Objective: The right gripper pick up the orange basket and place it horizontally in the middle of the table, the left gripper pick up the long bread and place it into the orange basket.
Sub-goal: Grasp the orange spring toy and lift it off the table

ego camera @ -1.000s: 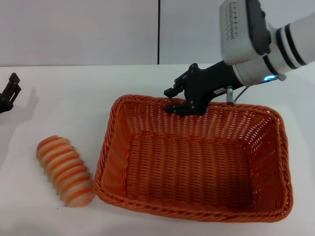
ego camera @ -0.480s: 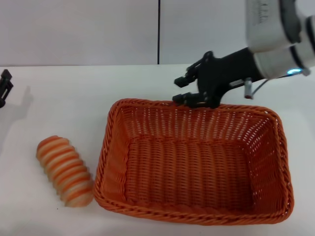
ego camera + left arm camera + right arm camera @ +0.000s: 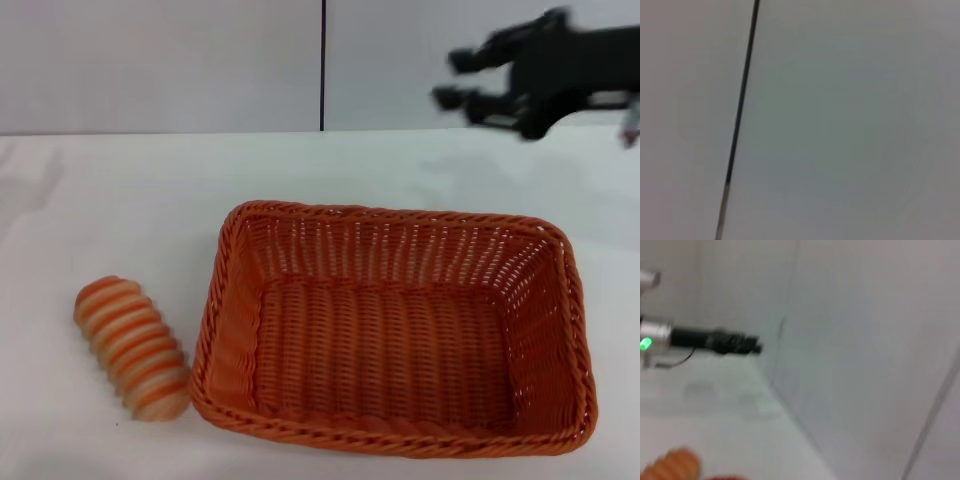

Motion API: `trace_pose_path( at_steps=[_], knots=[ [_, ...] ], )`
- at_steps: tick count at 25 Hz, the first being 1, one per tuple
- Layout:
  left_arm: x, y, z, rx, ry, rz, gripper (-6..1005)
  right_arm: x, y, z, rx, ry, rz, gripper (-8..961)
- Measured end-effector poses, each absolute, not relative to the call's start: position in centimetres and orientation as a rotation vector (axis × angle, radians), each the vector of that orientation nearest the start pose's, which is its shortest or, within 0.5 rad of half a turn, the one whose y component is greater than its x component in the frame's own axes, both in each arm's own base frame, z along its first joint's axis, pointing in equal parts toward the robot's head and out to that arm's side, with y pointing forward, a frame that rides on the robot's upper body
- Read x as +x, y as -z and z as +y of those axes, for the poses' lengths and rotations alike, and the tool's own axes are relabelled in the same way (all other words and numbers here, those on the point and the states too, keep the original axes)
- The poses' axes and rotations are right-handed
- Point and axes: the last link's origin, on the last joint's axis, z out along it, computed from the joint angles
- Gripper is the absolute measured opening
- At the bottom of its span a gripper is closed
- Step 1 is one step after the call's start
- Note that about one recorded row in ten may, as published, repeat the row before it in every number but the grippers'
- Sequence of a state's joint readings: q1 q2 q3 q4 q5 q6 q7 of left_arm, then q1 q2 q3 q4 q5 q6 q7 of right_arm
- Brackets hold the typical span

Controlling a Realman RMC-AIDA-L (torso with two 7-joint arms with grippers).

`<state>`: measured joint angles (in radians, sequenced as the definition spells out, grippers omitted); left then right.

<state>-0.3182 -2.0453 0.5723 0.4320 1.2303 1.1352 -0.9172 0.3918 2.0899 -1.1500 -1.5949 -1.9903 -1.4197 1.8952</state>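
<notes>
Now the orange basket (image 3: 395, 325) sits flat on the table (image 3: 130, 190), the long bread (image 3: 132, 346) just beside its left end. Well above its far right corner, the right gripper (image 3: 455, 80) hangs spread and empty.

The left gripper (image 3: 742, 343) shows far off; I cannot tell its fingers' state.

Before me spreads a plain white table (image 3: 150, 190), wide and unmarked, softly lit with faint grey shadows near its far edge. Behind it stands a pale grey wall (image 3: 160, 60) of smooth panels, split by one thin dark vertical seam (image 3: 322, 65). My left wrist view shows that same grey panel and seam (image 3: 740, 110).
</notes>
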Motion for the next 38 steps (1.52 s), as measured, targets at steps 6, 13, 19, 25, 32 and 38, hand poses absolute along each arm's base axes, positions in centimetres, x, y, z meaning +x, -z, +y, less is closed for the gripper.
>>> trace_pose_path(
  at_steps=[6, 13, 19, 25, 32, 38],
  knots=[
    [-35.4, -13.2, 34.4, -1.878, 0.662, -0.809, 681, 18.4, -12.4, 32.0, -2.433, -0.746, 0.414, 355],
    [-31.9, -16.4, 35.8, -2.048, 0.403, -0.821, 681, 23.4, -14.7, 29.9, -2.235, -0.932, 0.518, 355],
    [-29.6, -17.3, 36.5, -2.147, 0.222, -0.837, 681, 26.5, -15.1, 29.0, -2.140, -0.983, 0.590, 355],
    [-29.0, -15.7, 35.6, -2.345, -0.162, -0.952, 681, 27.9, -15.1, 28.9, -2.102, -1.013, 0.627, 355],
    [-28.8, -14.5, 32.7, -2.533, -0.171, -1.058, 681, 28.1, -14.7, 29.3, -2.102, -1.032, 0.642, 355],
    [-29.7, -13.8, 31.1, -2.547, -0.172, -1.121, 681, 28.2, -14.3, 29.3, -2.114, -1.042, 0.642, 355]
  ],
)
